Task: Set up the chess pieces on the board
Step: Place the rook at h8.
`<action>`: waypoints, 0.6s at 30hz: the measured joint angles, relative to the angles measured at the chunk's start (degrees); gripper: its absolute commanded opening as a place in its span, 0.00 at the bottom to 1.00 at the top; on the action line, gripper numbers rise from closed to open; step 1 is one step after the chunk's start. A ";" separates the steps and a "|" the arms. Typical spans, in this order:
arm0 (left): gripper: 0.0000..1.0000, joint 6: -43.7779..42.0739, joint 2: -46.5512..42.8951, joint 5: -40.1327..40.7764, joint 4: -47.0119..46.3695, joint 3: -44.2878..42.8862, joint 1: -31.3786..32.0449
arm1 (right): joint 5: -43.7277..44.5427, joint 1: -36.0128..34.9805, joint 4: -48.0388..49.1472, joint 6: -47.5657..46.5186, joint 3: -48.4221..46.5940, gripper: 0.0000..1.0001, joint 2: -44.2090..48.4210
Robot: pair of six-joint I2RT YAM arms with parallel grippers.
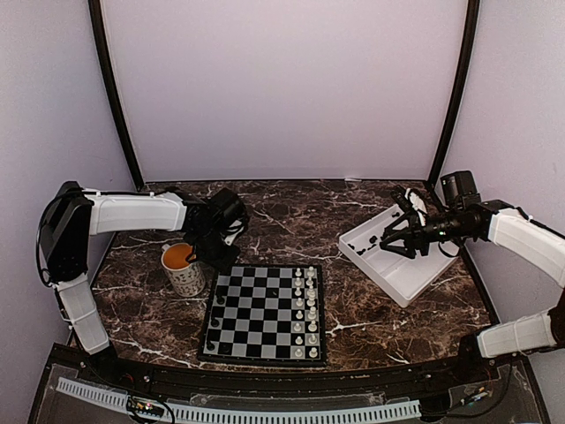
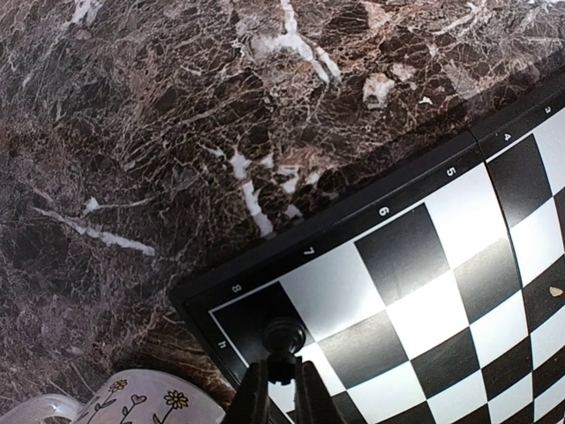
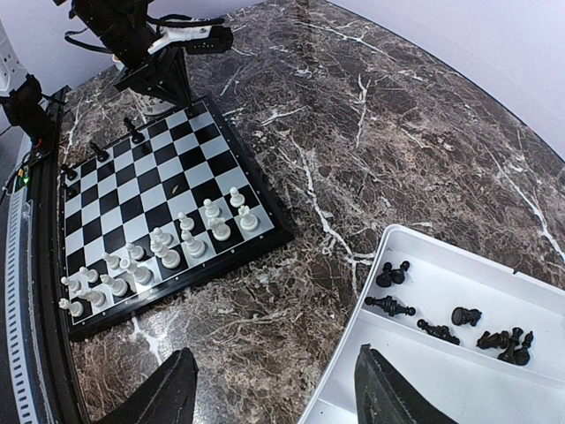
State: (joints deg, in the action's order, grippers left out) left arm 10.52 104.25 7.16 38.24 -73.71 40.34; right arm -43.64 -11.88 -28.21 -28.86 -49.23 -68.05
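Elbow bent and wrist tipped down, the left gripper (image 2: 281, 378) pinched a small glossy black chess piece (image 2: 281, 336) at the eleven-o'clock corner of the flat checkered board (image 2: 344, 231). At two o'clock, the right gripper (image 3: 278, 353) hung wide apart and empty over the white tray (image 3: 459, 380).

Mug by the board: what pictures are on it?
The mug is white with little flowers and hearts; left wrist view shows it best.
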 measured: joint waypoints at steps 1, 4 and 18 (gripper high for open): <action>0.11 0.02 0.02 0.07 0.11 -0.09 0.00 | 0.00 0.00 -0.02 0.02 0.00 0.62 0.00; 0.13 0.02 0.02 0.26 0.37 -0.13 0.00 | 0.00 0.00 0.00 0.02 0.00 0.63 0.00; 0.29 0.26 0.11 0.61 0.79 -0.20 0.00 | -0.02 0.00 -0.02 0.02 0.00 0.63 0.00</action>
State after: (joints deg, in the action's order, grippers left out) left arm 10.79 104.36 7.77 39.03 -73.91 40.34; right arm -43.66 -11.88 -28.23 -28.84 -49.23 -68.05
